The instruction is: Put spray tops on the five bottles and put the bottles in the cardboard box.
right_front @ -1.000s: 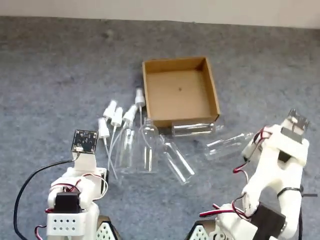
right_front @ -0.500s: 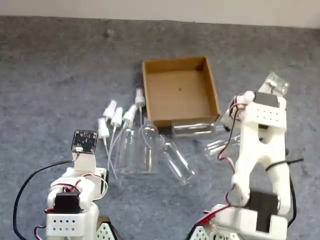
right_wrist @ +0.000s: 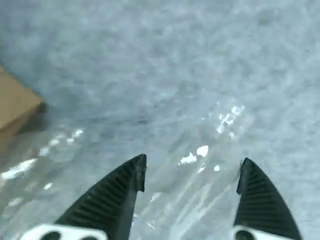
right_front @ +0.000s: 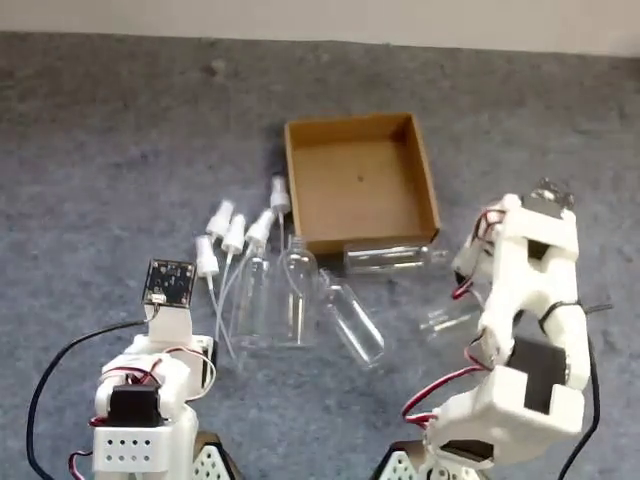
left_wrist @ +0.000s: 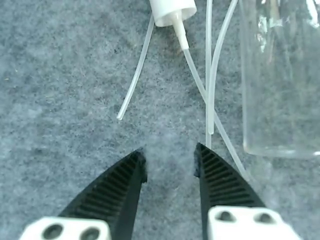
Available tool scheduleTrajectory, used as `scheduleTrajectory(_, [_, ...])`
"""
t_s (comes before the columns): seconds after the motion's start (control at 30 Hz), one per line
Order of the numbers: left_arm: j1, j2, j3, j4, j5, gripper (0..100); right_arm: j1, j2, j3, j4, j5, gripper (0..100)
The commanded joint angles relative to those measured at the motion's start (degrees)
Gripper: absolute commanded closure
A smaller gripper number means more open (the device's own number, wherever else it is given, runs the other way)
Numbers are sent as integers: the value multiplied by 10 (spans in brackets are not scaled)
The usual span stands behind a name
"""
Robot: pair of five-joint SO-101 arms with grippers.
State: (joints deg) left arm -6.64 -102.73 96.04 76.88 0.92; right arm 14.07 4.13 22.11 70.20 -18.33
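The open cardboard box sits at the table's middle back. Several white spray tops with thin tubes lie to its left. Clear bottles lie on their sides in front of it: two side by side, one slanted, one along the box front. Another bottle lies partly under my right arm. My right gripper is open, hovering over that clear bottle. Close to the carpet, my left gripper is open, facing a spray top and a bottle's base.
The grey carpet is bare to the left and behind the box. A corner of the box lies near my right gripper. Loose dip tubes cross the carpet ahead of my left gripper. My left arm rests at the front left.
My right arm has swung from the front right towards the box and now hovers over the rightmost bottle. The left arm has not moved.
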Motion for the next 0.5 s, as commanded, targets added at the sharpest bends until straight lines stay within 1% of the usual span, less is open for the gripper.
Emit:
scheduleTrajectory(0.0, [7,-6,12,4,4,884,47,12,-4,-12,55,738])
scheduleTrajectory(0.13, [7,-6,12,4,4,884,95,38,-7,-12,143,739])
scheduleTrajectory(0.17, [7,-6,12,4,4,884,105,43,-7,-12,167,747])
scheduleTrajectory(0.23, [10,-6,12,4,4,884,118,44,-17,-38,224,793])
scheduleTrajectory(0.37, [10,-6,12,4,4,884,128,47,-27,-101,371,903])
scheduleTrajectory(0.47, [10,-6,12,4,4,884,116,44,-39,-115,498,919])
